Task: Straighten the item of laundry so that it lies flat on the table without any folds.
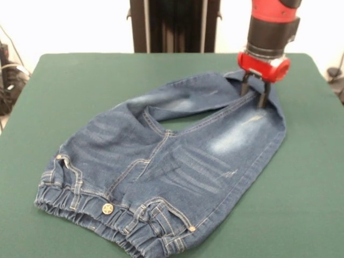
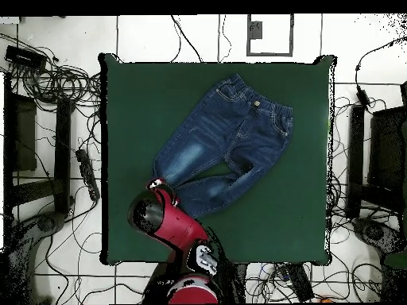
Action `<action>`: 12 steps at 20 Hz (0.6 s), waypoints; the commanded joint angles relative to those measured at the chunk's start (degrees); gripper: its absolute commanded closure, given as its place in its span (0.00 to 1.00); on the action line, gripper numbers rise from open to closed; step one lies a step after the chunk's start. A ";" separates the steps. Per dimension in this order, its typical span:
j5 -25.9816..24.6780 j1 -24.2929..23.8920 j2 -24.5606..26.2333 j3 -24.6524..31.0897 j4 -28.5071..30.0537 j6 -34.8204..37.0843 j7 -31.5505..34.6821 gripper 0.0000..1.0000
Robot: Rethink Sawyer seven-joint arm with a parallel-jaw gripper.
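Dark green felt is covering a large worktop [image 1: 48,107] with rounded corners, and white tiled floor strewn with black cables [image 2: 56,87] is showing around it in the overhead view. A small pair of blue denim jeans [image 1: 161,166] is lying across the middle of the worktop. In the front view its gathered elastic waistband [image 1: 97,215] is sitting at about 7 o'clock, with a brass star button [image 1: 108,208] on it, and the two legs are running up toward 1 o'clock. The legs are curving together so that their ends are meeting or overlapping, leaving a small gap of green felt between them. Faded whitish patches are marking the thighs.

A red and black arm is coming down at 1 o'clock, and its pincer [image 1: 256,92] is standing over the leg ends with two dark fingers [image 1: 264,95] spread apart and their tips touching or almost touching the denim. It appears released, not clamped on cloth.

The step in hand is probably taking hold of one leg end. Doing it well would mean pinching only the upper layer near the hem, then drawing it outward and away from the other leg, staying low so the waistband is not dragging along
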 commanded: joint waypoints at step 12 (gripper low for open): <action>-1.62 3.82 -13.79 -3.60 -3.51 28.69 11.81 0.00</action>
